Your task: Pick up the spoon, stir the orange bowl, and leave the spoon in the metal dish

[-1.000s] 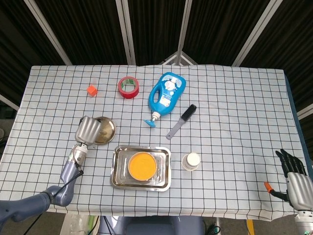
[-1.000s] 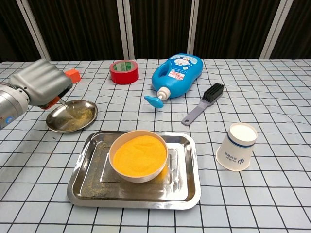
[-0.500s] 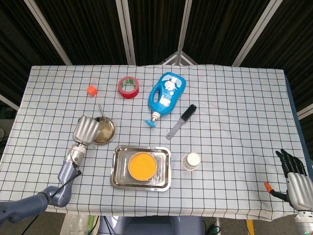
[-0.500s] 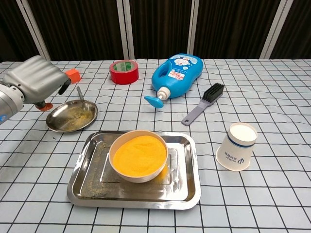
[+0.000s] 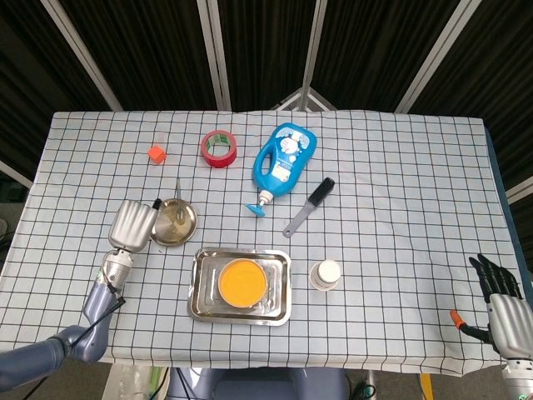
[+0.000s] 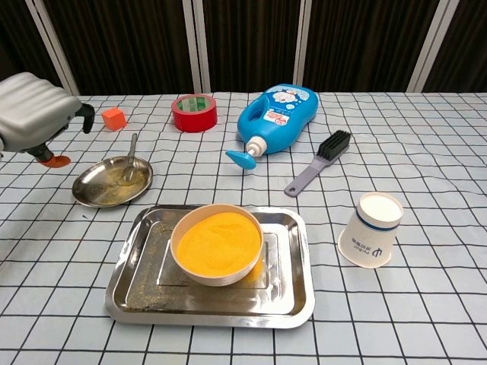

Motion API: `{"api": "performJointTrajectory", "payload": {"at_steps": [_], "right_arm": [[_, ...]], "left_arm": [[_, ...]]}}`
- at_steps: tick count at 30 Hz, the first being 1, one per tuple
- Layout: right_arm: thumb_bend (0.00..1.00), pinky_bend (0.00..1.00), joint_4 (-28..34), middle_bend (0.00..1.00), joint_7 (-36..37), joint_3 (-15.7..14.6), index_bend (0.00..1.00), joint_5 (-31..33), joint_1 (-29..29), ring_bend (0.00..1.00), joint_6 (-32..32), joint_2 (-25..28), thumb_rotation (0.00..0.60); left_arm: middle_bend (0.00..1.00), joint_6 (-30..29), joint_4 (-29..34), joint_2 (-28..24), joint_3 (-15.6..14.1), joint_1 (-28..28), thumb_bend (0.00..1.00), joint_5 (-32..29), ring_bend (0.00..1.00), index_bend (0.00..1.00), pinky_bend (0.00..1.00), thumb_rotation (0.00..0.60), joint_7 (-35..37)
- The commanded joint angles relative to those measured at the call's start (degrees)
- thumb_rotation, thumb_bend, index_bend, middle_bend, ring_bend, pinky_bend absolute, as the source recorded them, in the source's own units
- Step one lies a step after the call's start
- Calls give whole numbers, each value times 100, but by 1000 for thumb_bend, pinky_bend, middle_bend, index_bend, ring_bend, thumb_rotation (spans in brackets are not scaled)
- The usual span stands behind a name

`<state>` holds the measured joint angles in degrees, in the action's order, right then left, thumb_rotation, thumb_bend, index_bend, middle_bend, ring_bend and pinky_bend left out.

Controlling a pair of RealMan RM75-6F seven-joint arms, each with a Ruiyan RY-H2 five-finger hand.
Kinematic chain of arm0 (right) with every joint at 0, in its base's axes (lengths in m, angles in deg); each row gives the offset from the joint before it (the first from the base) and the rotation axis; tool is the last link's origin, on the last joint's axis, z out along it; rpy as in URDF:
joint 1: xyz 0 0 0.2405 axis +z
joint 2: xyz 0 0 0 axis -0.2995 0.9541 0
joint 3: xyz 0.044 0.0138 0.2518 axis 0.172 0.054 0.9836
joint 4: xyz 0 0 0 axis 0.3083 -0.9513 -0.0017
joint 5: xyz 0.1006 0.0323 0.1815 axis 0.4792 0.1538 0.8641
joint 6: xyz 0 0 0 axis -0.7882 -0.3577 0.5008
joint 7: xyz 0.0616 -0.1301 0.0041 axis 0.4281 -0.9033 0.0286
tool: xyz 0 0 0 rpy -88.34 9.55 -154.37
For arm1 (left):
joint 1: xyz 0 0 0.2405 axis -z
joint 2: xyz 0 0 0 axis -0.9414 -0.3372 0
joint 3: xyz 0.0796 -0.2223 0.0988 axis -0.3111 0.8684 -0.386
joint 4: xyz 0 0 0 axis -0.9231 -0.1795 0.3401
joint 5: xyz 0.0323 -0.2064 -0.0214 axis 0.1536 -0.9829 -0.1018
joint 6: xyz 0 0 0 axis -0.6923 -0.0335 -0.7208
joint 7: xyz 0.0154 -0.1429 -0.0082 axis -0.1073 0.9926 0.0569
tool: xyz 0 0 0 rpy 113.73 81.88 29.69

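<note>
- The left hand [image 5: 132, 225] hovers just left of the metal dish [image 5: 185, 229], back turned upward, fingers loosely curled and holding nothing.
- The spoon [image 6: 130, 160] lies in the metal dish, handle leaning over the far rim.
- The orange bowl [image 6: 218, 243] stands on a steel tray [image 6: 291, 301], right of the dish.
- The right hand [image 5: 500, 302] hovers far right of the dish, fingers spread, empty.

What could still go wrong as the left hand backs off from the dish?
1. The spoon lies in the metal dish with its handle over the far rim; a brush from the left hand, close beside it, might tip it out.
2. The orange bowl looks brimful, so bumping its tray could spill.
</note>
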<state>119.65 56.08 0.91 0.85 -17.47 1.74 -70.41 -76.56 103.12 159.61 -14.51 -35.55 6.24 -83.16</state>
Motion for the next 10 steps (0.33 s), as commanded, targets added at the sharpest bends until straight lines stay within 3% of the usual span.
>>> {"api": "performJointTrajectory", "payload": {"at_steps": [1,2,5,8,10], "right_arm": [[312,0,-14,0,-24,-2,0,-17,1,0,-10,-3,600],[311,0,-21,0,-35,-3,0,-22,0,0,-16,-5,600],[312,0,-43,0,-88,4,0,-36,-3,0,-46,-14,600],[312,0,-78,0,-183,22,0,-53,-2,0,-91,-42,600],[311,0,-92,0,-232,29,0,-59,-4,0,-114,-61,600]], "left_arm": [[491,-578,695,-440,-197,-475,273,362,626,224,733,600,697],[345,-696,857,-554,-270,-595,253,432,512,161,632,600,828],[54,-1136,1369,-982,-592,-1068,187,690,216,23,400,600,1325],[0,-1421,1685,-1344,-881,-1445,116,874,55,0,268,600,1682],[0,-1472,1974,-1619,-1060,-1637,94,914,11,0,181,600,1836]]}}
